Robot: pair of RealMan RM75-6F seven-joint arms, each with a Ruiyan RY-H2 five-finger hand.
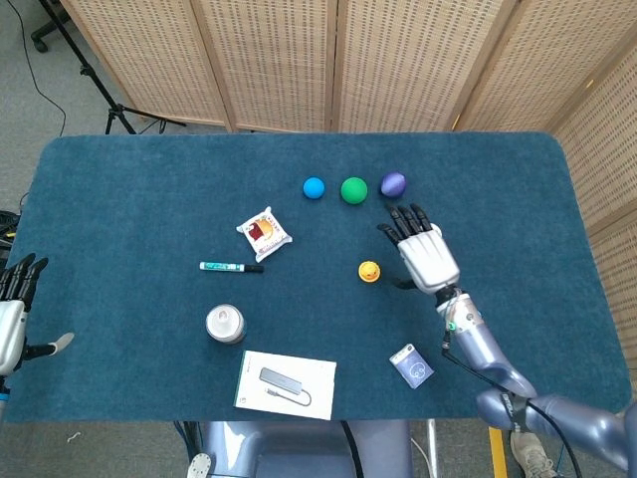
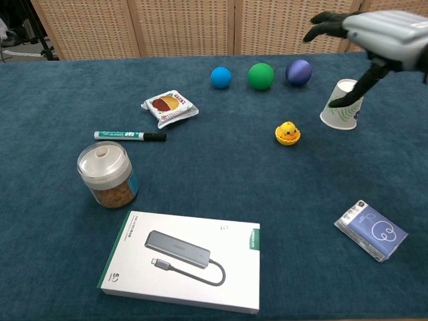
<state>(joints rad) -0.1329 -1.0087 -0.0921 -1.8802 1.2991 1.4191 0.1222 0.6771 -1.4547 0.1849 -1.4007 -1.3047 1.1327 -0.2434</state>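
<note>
A small yellow duck toy sits alone on the blue table cloth. My right hand hangs raised to the right of it, fingers spread, holding nothing. In the chest view its thumb crosses in front of a white paper cup; whether they touch I cannot tell. The hand hides the cup in the head view. My left hand stays off the table's left edge with its fingers apart and nothing in it.
Blue ball, green ball and purple ball line up at the back. A snack packet, marker and lidded jar lie left. A white adapter box and blue packet lie near the front edge.
</note>
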